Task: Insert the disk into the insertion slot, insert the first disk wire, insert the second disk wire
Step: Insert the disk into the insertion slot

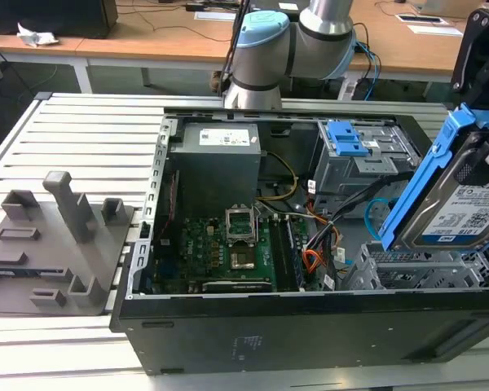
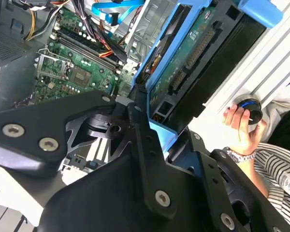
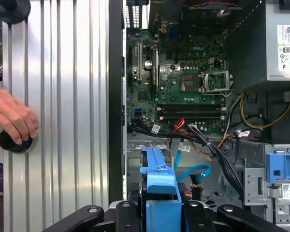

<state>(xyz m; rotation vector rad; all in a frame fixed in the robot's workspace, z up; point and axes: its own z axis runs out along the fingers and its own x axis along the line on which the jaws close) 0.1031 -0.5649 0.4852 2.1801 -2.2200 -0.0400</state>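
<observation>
Room is tightest at the exterior view's near right, inside the open black computer case (image 1: 310,326). There the insertion slot (image 1: 416,273), a rectangular bay of a silver perforated sheet-metal drive cage, is hemmed in by the case wall and a tangle of black and orange cables (image 1: 322,244). The silver rectangular hard disk (image 1: 460,199), framed by a bright blue plastic carrier, hangs over that bay and is not in it. It is tilted steeply, its long axis climbing from the cage's rim toward the exterior view's right, with the white labelled face toward the camera. The black gripper (image 3: 162,212) has its fingers (image 2: 140,130) pinching the disk's broad faces. A thin, flat light-blue cable (image 1: 375,216) curves in a loop between the slot and the taller grey cage with blue latches (image 1: 359,155). More room lies at the exterior view's left, on the ribbed aluminium worktop (image 1: 65,138), which carries a grey plastic fixture (image 1: 57,236). A person's hand (image 3: 12,116) rests on a round black object (image 3: 12,142) beside the case.
</observation>
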